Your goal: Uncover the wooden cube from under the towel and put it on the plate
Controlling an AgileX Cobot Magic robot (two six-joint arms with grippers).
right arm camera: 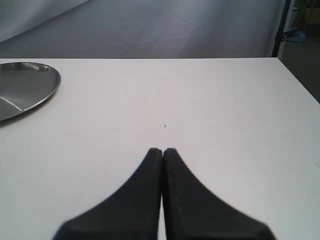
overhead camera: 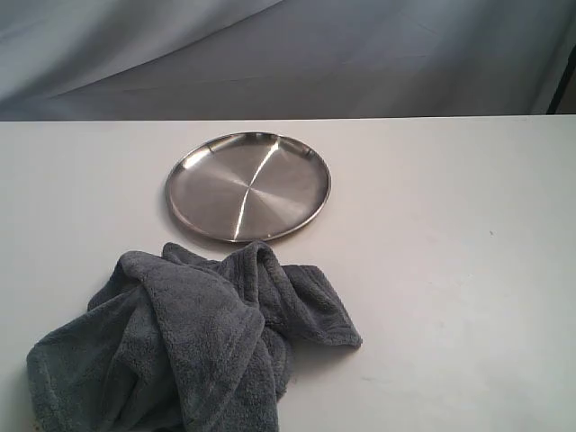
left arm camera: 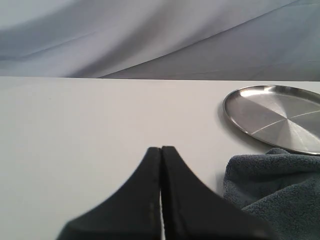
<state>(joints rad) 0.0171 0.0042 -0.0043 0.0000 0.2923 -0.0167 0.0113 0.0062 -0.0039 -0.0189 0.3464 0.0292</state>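
A crumpled dark grey towel (overhead camera: 193,337) lies bunched at the front left of the white table, just in front of the round steel plate (overhead camera: 247,185), which holds nothing. The wooden cube is hidden. In the left wrist view the towel (left arm camera: 275,187) and the plate (left arm camera: 280,120) lie off to one side of my left gripper (left arm camera: 161,148), whose black fingers are shut on nothing above bare table. My right gripper (right arm camera: 162,150) is shut too, over bare table, with the plate's rim (right arm camera: 52,85) far off to its side. Neither gripper shows in the exterior view.
The white table (overhead camera: 450,270) runs back to a grey draped backdrop (overhead camera: 288,54). Its right edge (right arm camera: 300,85) shows in the right wrist view, with a dark stand (right arm camera: 282,25) beyond it.
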